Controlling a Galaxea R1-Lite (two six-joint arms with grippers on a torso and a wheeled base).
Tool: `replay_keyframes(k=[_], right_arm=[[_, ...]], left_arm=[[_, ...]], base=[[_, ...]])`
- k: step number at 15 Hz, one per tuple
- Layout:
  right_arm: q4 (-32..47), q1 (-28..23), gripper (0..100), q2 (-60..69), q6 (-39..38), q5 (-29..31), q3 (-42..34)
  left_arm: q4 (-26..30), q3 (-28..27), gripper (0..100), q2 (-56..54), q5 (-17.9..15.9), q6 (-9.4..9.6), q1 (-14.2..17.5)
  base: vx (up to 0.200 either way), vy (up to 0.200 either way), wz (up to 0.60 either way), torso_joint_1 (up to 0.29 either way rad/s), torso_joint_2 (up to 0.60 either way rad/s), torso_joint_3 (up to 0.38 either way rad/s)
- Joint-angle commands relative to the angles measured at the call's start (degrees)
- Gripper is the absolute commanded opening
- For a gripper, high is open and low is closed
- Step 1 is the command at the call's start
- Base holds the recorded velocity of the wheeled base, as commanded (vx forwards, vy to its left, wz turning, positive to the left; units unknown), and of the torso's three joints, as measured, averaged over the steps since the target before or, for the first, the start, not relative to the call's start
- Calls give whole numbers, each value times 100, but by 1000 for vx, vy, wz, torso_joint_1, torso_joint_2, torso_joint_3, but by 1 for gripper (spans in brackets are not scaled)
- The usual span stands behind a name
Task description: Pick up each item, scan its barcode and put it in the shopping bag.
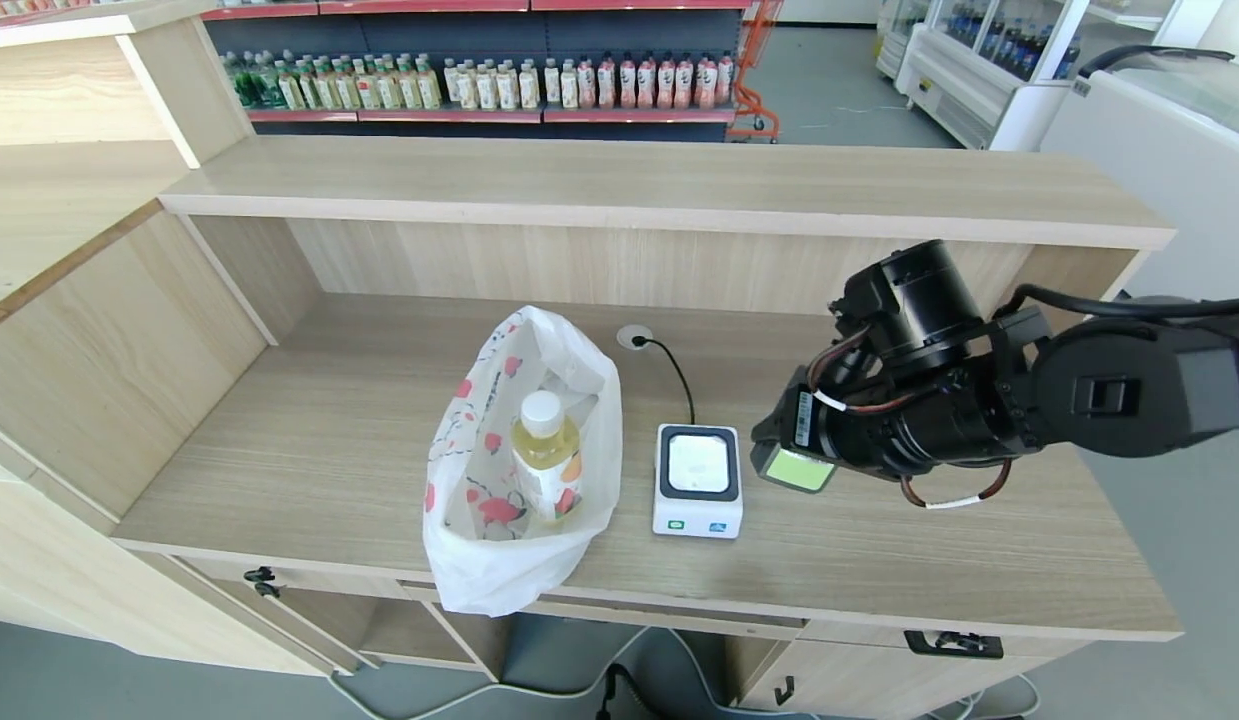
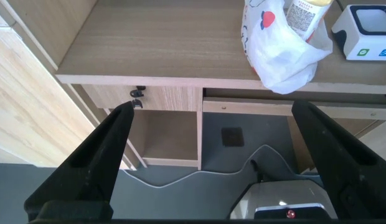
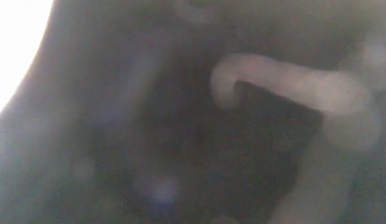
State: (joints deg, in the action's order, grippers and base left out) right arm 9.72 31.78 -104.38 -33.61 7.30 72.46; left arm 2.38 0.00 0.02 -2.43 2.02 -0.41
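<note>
Head view: bottle (image 1: pixel 545 455) in shopping bag (image 1: pixel 499 575), item (image 1: pixel 799 469) in right hand (image 1: pixel 777 445)

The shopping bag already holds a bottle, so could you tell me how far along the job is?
Done: one bottle stands in the shopping bag. In hand: the right gripper holds a green item just beside the scanner, seemingly for scanning. Still to do: bagging that item. The left gripper is open, holding nothing, raised in front of the counter.
</note>
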Motion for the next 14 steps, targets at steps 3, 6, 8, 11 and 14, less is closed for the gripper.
replay_keyframes(k=[3,6,8,11,14], right_arm=[[-5,83,0,-347,-14,-10,163],[4,109,0,-505,-23,-10,348],[4,135,0,-645,-23,-1,418],[-14,241,0,-742,-32,8,427],[-22,258,0,-944,-32,17,576]], left_arm=[[0,0,100,-2,5,9,6],[0,0,100,-2,5,9,-2],[0,0,100,-2,5,0,-2],[0,0,100,-2,5,9,-2],[0,0,100,-2,5,0,-2]], base=[[0,0,0,0,0,0],[0,0,0,0,0,0],[0,0,0,0,0,0],[0,0,0,0,0,0],[0,0,0,0,0,0]])
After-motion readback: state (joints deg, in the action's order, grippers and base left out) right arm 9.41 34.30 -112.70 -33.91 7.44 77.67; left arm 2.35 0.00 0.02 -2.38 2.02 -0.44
